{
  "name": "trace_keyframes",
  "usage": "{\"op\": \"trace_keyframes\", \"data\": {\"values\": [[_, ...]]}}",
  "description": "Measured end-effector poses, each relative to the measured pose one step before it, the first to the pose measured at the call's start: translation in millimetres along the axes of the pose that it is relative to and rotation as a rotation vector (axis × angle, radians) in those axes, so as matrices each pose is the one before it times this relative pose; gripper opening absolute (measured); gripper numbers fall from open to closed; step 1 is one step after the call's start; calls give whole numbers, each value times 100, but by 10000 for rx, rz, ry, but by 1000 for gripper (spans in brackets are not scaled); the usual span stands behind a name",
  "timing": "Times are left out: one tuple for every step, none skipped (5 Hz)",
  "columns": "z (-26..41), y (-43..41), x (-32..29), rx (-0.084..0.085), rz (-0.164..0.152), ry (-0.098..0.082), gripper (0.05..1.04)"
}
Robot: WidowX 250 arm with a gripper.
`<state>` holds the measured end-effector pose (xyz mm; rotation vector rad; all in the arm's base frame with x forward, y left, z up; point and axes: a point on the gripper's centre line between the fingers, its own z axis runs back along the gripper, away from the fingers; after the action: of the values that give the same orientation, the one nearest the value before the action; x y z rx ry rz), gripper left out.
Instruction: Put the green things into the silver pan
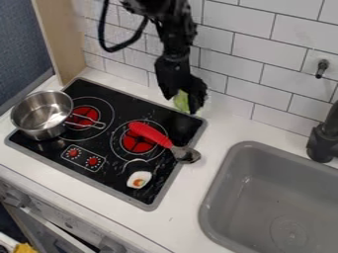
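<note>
White wall tiles point(254, 54) back the black two-finger gripper point(184, 103), clamped on a pale green object point(181, 100) near the black stovetop's point(119, 99) far right corner, with the round silver pan point(39, 111) well leftward.

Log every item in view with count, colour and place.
green thing: 1, light green, in gripper
pan: 1, silver, stove's left
utensil: 1, red-grey, across right burner
egg: 1, white-orange, stove's front right
stove: 1, black, on counter
counter: 1, white, centre
sink: 1, grey, right
faucet: 1, black, beside sink
tiles: many, white, back
board: 1, tan, back left
arm: 1, black, top
gripper: 1, black, over stove's back right
</note>
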<state>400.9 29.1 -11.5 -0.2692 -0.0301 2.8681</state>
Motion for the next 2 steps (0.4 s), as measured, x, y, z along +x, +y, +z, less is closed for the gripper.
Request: {"op": "trace_keyframes", "data": {"values": [[-1291, -336, -165, -5, 76, -328, 1001], [-230, -82, -426, 3, 15, 1, 946]]}}
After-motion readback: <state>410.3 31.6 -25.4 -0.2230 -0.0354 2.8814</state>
